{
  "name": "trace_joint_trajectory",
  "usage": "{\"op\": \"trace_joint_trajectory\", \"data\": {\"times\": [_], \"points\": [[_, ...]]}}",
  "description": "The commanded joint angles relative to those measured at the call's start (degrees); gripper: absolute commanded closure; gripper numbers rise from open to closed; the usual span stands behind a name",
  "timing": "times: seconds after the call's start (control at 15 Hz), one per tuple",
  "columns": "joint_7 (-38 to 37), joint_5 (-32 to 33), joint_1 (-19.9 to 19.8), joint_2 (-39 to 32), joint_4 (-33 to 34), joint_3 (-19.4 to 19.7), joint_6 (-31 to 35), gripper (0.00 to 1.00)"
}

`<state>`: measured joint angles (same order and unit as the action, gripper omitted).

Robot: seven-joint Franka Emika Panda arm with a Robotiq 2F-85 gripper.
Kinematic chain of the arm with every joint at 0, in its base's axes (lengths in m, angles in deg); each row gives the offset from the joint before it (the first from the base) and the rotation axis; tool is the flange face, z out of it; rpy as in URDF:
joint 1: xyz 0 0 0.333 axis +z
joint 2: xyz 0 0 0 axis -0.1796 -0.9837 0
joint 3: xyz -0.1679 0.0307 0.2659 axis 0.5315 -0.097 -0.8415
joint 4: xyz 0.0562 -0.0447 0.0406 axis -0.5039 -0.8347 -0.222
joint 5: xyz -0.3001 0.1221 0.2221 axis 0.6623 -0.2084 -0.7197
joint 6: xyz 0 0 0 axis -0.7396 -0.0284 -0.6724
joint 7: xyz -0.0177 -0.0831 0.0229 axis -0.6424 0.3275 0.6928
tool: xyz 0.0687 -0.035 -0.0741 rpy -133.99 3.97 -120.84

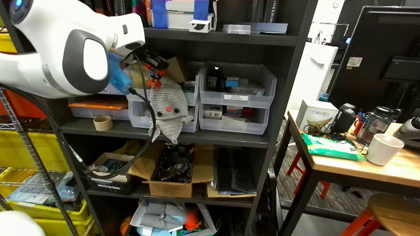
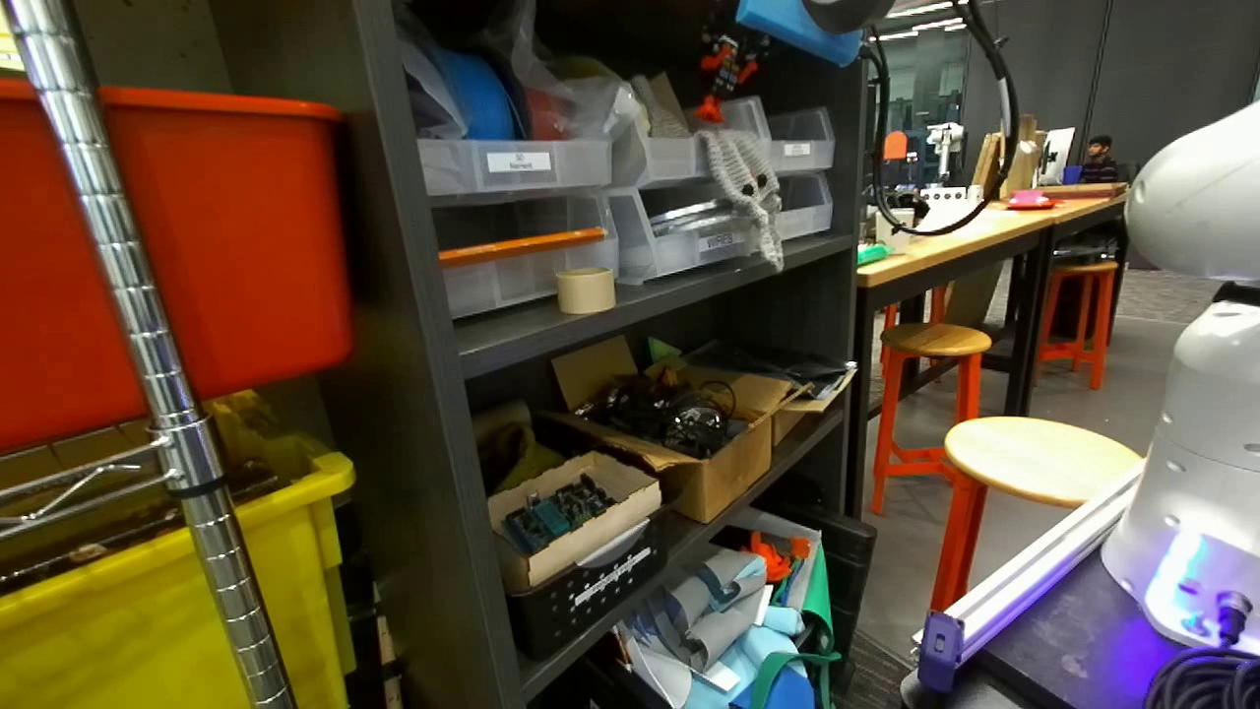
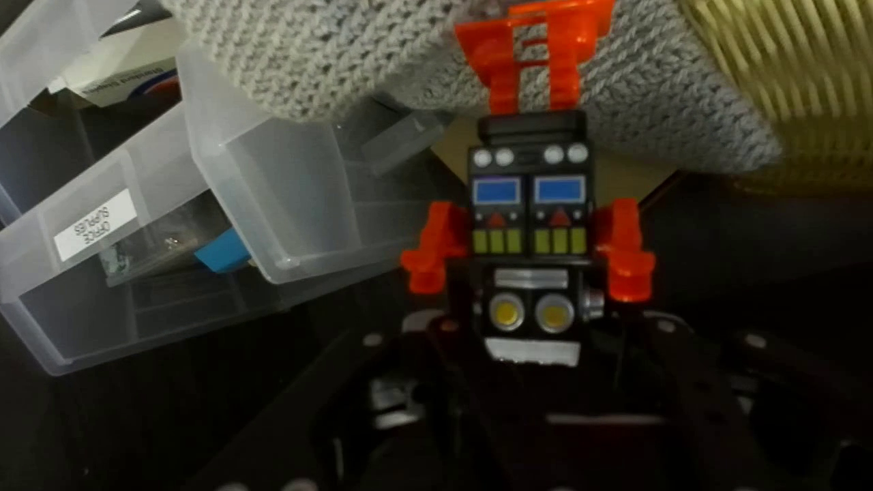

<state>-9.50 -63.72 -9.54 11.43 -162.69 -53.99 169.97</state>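
The shelf unit (image 1: 229, 38) is shadowed inside; beyond it, in an exterior view, ceiling lights (image 2: 920, 10) are caught brightly; the wrist view is dimly lit and slightly blurred.

White arm (image 1: 49, 46) — smooth rounded shells, dark-grey surround (image 1: 73, 62) about a white oval cap (image 1: 95, 59). Blue light (image 1: 18, 2) in a dark disc (image 1: 20, 13). Black cable (image 2: 1011, 118), pale label (image 1: 76, 154) partway along. Bright blue block (image 1: 117, 74) at the wrist. Base (image 2: 1181, 473) white, dimpled, glowing blue-violet low down; black plug (image 2: 1232, 606) near its bottom edge. Gripper (image 3: 539, 327) black — pale round pins (image 3: 373, 339) at the links.
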Motion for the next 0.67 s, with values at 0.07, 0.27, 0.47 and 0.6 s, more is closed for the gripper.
{"op": "trace_joint_trajectory", "data": {"times": [0.07,0.27,0.47,0.6], "points": [[0.55,-0.70,-1.22,-3.70,2.28,-0.45,3.90,0.82],[0.99,-1.02,-1.84,-5.40,2.82,-0.48,5.78,0.82],[1.40,-1.25,-3.01,-6.66,3.05,-0.77,7.31,0.82],[1.71,-1.35,-4.13,-6.99,3.03,-1.11,7.91,0.82]]}}
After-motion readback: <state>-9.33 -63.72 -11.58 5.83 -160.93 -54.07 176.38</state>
